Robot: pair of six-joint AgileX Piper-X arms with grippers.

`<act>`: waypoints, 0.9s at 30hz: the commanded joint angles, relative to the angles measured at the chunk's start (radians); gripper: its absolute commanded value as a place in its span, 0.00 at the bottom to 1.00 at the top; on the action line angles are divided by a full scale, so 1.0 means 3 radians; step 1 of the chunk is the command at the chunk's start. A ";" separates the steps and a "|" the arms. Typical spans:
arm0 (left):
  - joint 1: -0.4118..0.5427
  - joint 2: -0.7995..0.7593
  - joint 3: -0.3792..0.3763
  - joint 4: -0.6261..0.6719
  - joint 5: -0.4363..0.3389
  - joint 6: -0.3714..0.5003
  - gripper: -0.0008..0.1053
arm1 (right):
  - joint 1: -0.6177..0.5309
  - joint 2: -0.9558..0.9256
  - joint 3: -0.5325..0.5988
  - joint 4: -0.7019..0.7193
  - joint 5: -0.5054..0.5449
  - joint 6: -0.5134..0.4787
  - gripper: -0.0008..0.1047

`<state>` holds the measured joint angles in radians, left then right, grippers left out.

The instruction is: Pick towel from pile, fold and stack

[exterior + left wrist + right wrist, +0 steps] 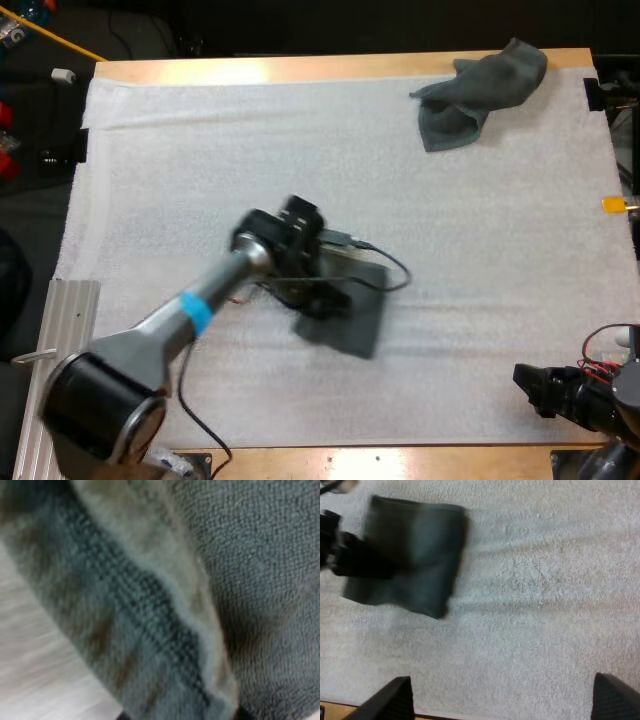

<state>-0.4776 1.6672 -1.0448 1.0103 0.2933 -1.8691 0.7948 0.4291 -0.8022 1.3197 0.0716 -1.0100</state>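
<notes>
A dark grey-green folded towel (355,315) lies near the middle of the white mat (200,150). My left gripper (318,296) is down on its left part, shut on the folded towel (150,605), whose hemmed edge runs between the fingers. A crumpled towel (480,92) sits at the far right corner of the mat. My right gripper (530,385) hovers high at the near right, open (505,692), with nothing between its fingers. From there the folded towel (415,555) looks blurred, with the left gripper (345,555) on its edge.
The wooden table edge (300,68) borders the mat on the far side. A metal rail (50,340) runs along the near left. Bare mat (545,605) lies between my right gripper and the folded towel.
</notes>
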 commanded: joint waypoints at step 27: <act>0.2097 -0.0122 -0.0015 0.0144 -0.1184 0.0744 0.01 | 0.0004 -0.0005 -0.0025 0.0008 0.0024 0.0011 0.66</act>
<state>0.1503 1.6385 -1.0448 1.0610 -0.0387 -1.6468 0.7948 0.4291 -0.8022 1.3197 0.0726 -1.0100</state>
